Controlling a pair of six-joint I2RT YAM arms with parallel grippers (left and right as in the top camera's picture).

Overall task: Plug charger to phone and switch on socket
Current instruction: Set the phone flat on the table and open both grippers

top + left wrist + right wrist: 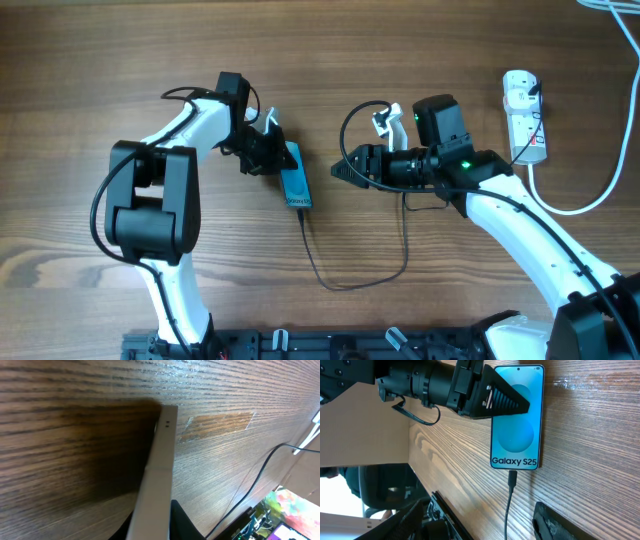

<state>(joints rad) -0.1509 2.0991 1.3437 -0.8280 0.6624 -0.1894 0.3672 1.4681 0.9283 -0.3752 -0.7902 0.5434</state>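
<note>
Just left of the overhead frame's middle, the phone [295,187] is held tilted over the wooden table [80,60]. The left gripper [276,157] is clamped on its upper edge, and the charger [512,480] is plugged into its bottom end. The right gripper [338,172] sits just right of the phone, fingers spread and holding nothing, while the socket [524,115] lies upper right, well apart.
</note>
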